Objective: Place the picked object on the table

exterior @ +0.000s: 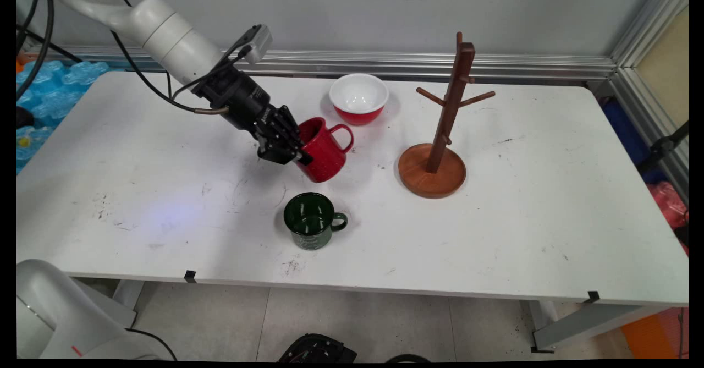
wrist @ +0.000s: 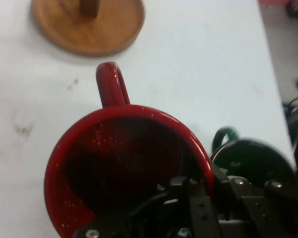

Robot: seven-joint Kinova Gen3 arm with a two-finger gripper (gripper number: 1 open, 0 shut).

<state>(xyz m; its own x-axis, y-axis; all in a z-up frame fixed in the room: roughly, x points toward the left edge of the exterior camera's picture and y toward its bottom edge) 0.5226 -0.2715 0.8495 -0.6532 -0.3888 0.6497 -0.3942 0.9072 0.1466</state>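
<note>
Gripper (exterior: 300, 156) pinching the rim of a red mug (exterior: 323, 150), tilted above the white table (exterior: 165, 203)

One finger sits inside the mug and the other outside its wall, pressed on the rim; the handle points toward the wooden mug tree (exterior: 440, 131), which stands to the mug's right. A dark green mug (exterior: 311, 228) stands upright just in front of the held mug, and a red bowl with a white inside (exterior: 358, 98) sits behind it, near the wall
</note>
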